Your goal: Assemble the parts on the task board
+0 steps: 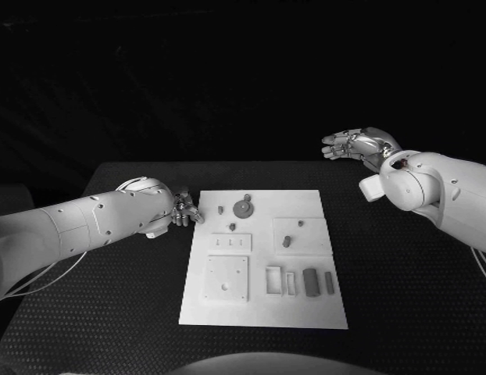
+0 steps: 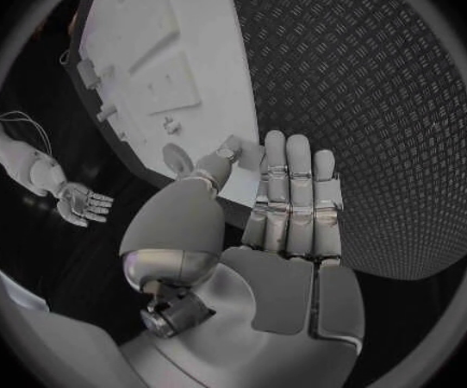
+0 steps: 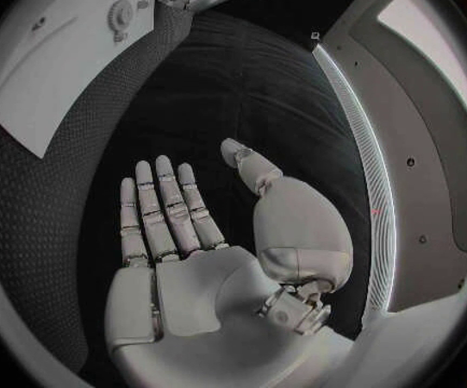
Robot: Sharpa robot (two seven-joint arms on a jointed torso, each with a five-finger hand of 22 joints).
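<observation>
The white task board (image 1: 311,305) lies in the middle of the black table, also seen in the left wrist view (image 2: 207,26) and the right wrist view (image 3: 51,86). Small grey parts lie on it: a round disc (image 1: 244,208), a small peg (image 1: 288,241), and several bars (image 1: 312,282) near the front right. My left hand (image 1: 184,211) is down at the board's far left corner, fingers straight and apart, holding nothing (image 2: 277,207). My right hand (image 1: 358,146) is raised beyond the table's far right edge, flat and empty (image 3: 180,224).
A square plate (image 1: 227,278) and a small frame (image 1: 273,280) sit on the board's front half. Textured black table (image 1: 423,297) stretches on both sides of the board. White cables (image 1: 51,277) hang under my left arm.
</observation>
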